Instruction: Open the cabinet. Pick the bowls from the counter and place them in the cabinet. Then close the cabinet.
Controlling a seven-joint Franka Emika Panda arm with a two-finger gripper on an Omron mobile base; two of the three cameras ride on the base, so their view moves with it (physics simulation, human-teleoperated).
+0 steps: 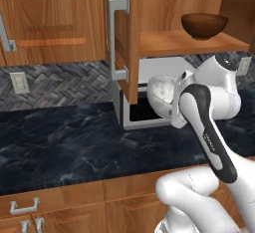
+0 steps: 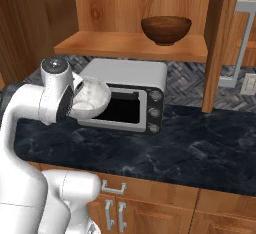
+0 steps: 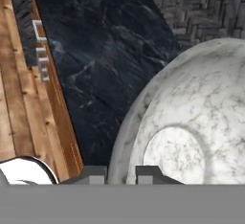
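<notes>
The cabinet stands open, its left door (image 1: pixel 130 38) and right door (image 2: pixel 215 43) swung out toward me. On its wooden shelf (image 2: pixel 125 45) sits the dark brown wood bowl (image 1: pixel 204 25) (image 2: pixel 166 29), upright. The whitish-grey speckled bowl (image 1: pixel 162 91) (image 2: pixel 91 97) (image 3: pixel 191 122) is tipped on its side in the air, in front of the toaster oven and below shelf height. My gripper (image 3: pixel 122 174) is shut on the rim of that bowl, one finger on each side of it. The black veined counter (image 1: pixel 64 142) (image 2: pixel 200 148) lies beneath.
A silver toaster oven (image 2: pixel 125 103) (image 1: pixel 144 112) stands on the counter under the shelf, right behind the held bowl. The open left door's lower edge hangs close to the bowl. A single-handled wall cabinet door (image 1: pixel 50 18) is at far left. Drawers (image 1: pixel 25 207) run below the counter.
</notes>
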